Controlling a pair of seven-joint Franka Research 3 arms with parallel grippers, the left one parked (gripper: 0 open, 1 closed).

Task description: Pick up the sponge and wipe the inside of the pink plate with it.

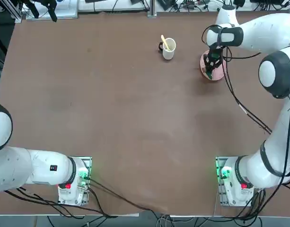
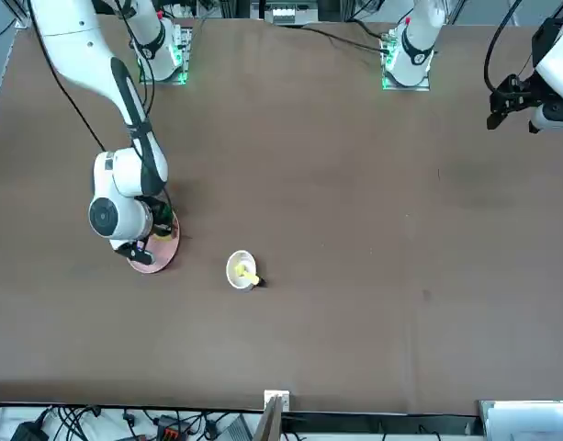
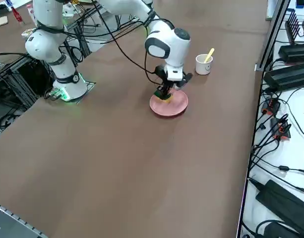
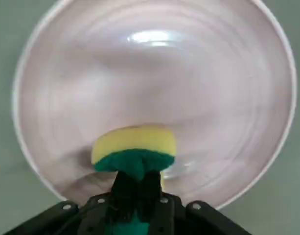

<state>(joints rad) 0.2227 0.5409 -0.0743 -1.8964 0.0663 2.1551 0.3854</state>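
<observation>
The pink plate [image 4: 154, 83] fills the right wrist view, and it also shows under the wrist as the pink plate [image 1: 218, 72], the pink plate [image 2: 162, 255] and the pink plate [image 3: 172, 106]. My right gripper [image 4: 136, 188] is shut on the sponge [image 4: 134, 149], green layer pinched and bulging, yellow foam pressed onto the plate's inside near its rim. From the side, the sponge [image 3: 164, 97] sits under the right gripper [image 3: 166, 92] at the plate's edge nearest the arm's base. From overhead, the right gripper [image 1: 210, 65] hides most of the plate.
A white mug [image 1: 168, 48] with a yellow utensil stands to the plate's left in the top view, a short way off; the white mug [image 3: 204, 64] is beyond the plate from the side. The table's far edge [image 1: 182, 12] lies just behind.
</observation>
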